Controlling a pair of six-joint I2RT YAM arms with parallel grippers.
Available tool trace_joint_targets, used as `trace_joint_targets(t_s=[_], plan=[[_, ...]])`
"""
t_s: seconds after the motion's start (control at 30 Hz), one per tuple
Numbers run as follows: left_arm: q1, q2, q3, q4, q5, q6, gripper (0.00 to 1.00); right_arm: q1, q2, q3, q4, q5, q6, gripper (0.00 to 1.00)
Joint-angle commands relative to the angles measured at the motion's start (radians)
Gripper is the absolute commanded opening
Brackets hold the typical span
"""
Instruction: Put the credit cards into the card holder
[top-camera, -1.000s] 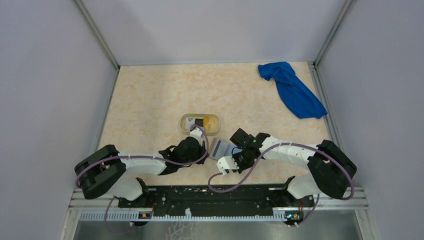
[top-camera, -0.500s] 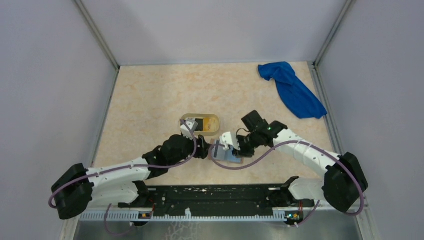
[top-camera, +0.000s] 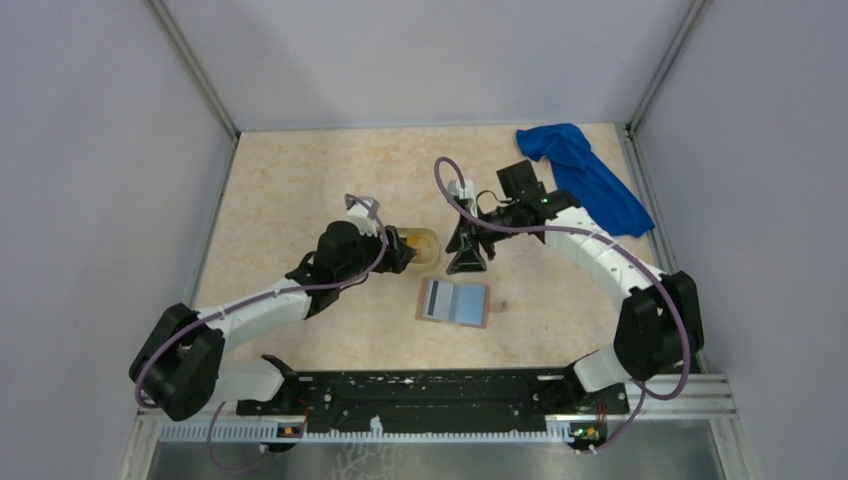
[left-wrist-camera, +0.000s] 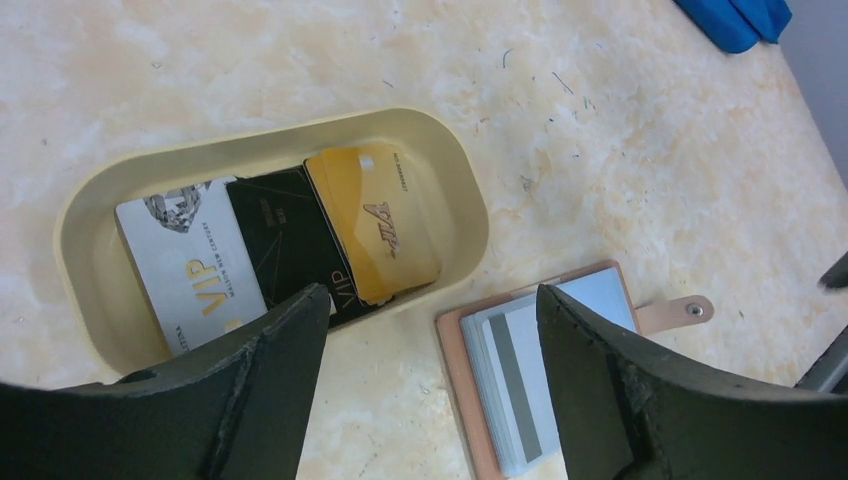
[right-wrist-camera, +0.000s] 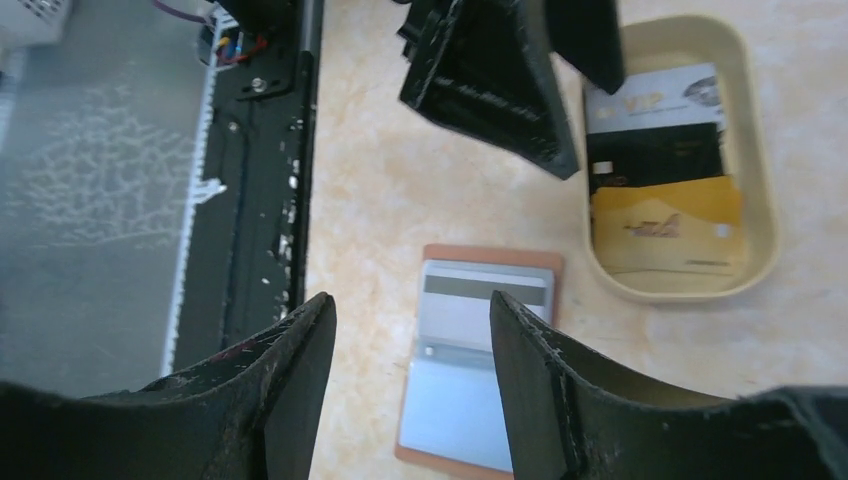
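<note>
Progress: part way, I'd judge. One grey striped card (left-wrist-camera: 510, 390) lies on the open holder (top-camera: 468, 303), on the half nearer your left arm. I cannot tell if it is seated in a slot or only laid there.
Left to do: three cards lie in the tray (left-wrist-camera: 260, 150), none yet in the holder.
Cards, count: four seen. White (left-wrist-camera: 185, 270), black (left-wrist-camera: 285, 240) and gold (left-wrist-camera: 375, 225) overlap in the tray; the grey one is on the holder.
Holder, count: one, flat on the table, near the tray, not touching it.
Left claw (left-wrist-camera: 430, 300): spread wide, holds nothing, hovers over the tray's edge.
Right claw (right-wrist-camera: 410, 305): part open, holds nothing, raised above the holder.
Other: one tray; one blue cloth (top-camera: 585, 180), well apart in the far right corner.
</note>
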Motion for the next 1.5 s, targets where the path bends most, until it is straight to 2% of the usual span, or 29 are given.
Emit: trace_joint_targets(t_s=[0.0,0.2,0.4,0.5,0.63,1.1,1.47], plan=[[0.067,0.067,0.061,0.047,0.174,-0.043,0.8,-0.022,0.03,-0.077,0.105,-0.161,0.134,0.58],[0.168,0.234,0.096,0.117,0.291,-0.129,0.78,-0.032,0.033,-0.085,0.11,-0.106,0.14,0.57],[0.174,0.36,0.216,-0.031,0.233,-0.116,0.77,-0.039,0.024,-0.077,0.095,-0.004,0.126,0.57],[0.175,0.399,0.24,-0.033,0.248,-0.124,0.73,-0.04,0.026,-0.076,0.093,-0.001,0.123,0.57],[0.175,0.432,0.255,-0.031,0.264,-0.133,0.7,-0.04,0.025,-0.075,0.087,0.003,0.118,0.57],[0.175,0.496,0.285,-0.01,0.338,-0.161,0.7,-0.04,0.007,-0.074,0.08,0.008,0.104,0.57],[0.176,0.516,0.258,0.106,0.421,-0.237,0.66,-0.039,-0.01,-0.076,0.081,0.005,0.103,0.57]])
